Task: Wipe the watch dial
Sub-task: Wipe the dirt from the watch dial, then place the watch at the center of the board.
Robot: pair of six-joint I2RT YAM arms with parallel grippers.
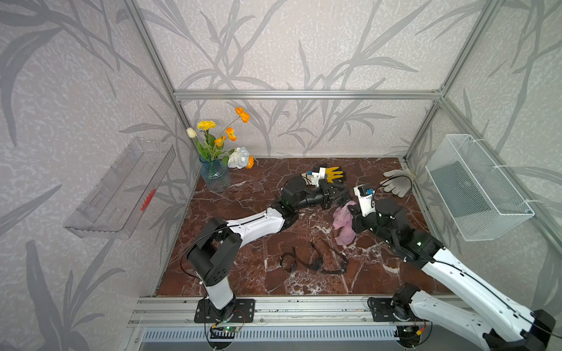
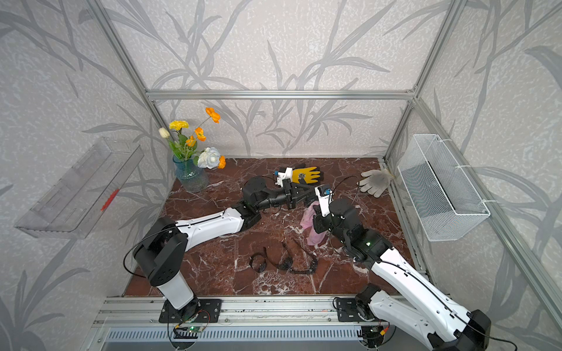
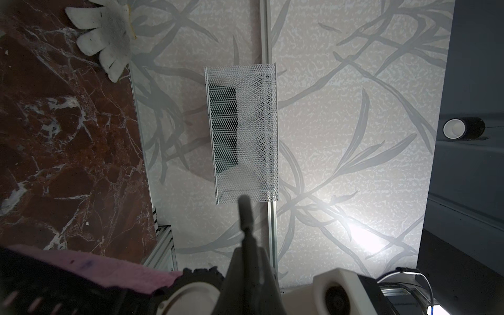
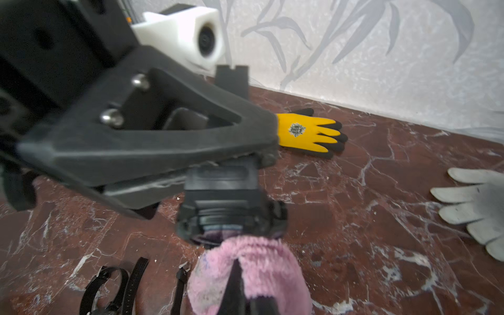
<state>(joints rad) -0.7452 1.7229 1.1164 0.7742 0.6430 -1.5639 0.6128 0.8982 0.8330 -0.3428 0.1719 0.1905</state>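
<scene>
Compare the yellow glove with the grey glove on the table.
The yellow glove is black-tipped with a printed emblem; the grey glove is plain. The yellow glove lies mid-back; the grey glove lies near the back right corner. Both lie flat on the table, pointing toward each other.

Legible text, numbers, brands: none. Sole marking: a round black-and-white emblem (image 4: 296, 129) printed on the back of the yellow glove (image 4: 316, 139), just past the jaw tips of the left gripper (image 4: 268, 156); any lettering in it is too small to read.
</scene>
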